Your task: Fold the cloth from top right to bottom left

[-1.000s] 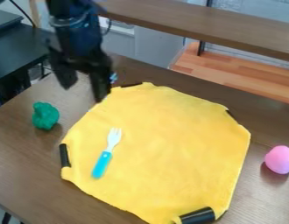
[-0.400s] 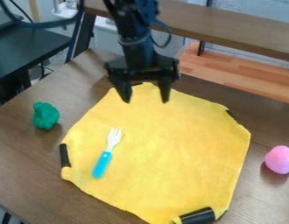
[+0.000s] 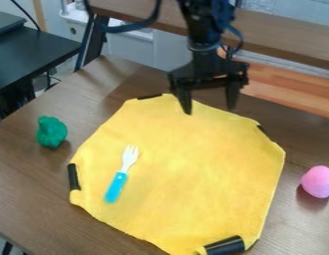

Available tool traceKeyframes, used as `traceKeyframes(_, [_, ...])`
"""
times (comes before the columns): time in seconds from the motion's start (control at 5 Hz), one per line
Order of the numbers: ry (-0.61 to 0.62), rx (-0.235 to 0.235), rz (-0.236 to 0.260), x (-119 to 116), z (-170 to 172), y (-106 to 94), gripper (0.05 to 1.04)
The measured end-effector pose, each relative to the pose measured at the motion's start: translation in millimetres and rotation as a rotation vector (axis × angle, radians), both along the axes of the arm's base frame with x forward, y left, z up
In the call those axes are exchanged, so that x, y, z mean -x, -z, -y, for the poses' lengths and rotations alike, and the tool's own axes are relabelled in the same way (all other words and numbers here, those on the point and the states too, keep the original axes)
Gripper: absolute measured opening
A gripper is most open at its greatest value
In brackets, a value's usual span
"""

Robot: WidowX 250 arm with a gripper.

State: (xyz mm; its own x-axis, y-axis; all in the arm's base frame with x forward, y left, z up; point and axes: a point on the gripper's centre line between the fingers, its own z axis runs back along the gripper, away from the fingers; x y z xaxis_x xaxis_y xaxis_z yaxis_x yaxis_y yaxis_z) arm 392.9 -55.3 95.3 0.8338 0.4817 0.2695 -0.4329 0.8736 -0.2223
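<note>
Find cloth (image 3: 200, 169), yellow, spread open across the middle of brown table (image 3: 24, 191), with its corners cut short or turned in. Cannot assign a clear long axis to the cloth; appears nearly as broad as long. Trace its upper left edge slanting up to the right, and its upper right edge slanting down to the right. Trace its right side running down with a lean to the left, and its lower left edge slanting down to the right.

Note dark strips at the cloth's rim: upper strip (image 3: 150, 96), right strip (image 3: 263, 130) and left strip (image 3: 73, 177). Note also dark roll (image 3: 225, 246) at the lower right corner, lying nearly crosswise with its right end slightly raised in view.

Record fork (image 3: 122, 174) resting on the left part of the cloth, white tines pointing up and slightly right, blue handle down and slightly left.

Record gripper (image 3: 209, 110) hanging at the cloth's upper edge in view, pointing down, jaws standing wide apart.

Log green object (image 3: 52, 132) on the table, near the upper left edge of the cloth, and pink egg-shaped object (image 3: 319, 181) on the table, apart from the cloth's right side
</note>
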Motion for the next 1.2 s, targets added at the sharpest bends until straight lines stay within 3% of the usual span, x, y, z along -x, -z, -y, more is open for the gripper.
traceKeyframes(0.2, [-0.012,0.004,-0.006,-20.7,22.0,12.6,0.999])
traceKeyframes(0.6, [-0.009,-0.053,-0.028,-54.0,64.9,46.0,0.999])
traceKeyframes(1.2, [-0.058,-0.102,-0.017,-80.5,72.2,67.7,0.999])
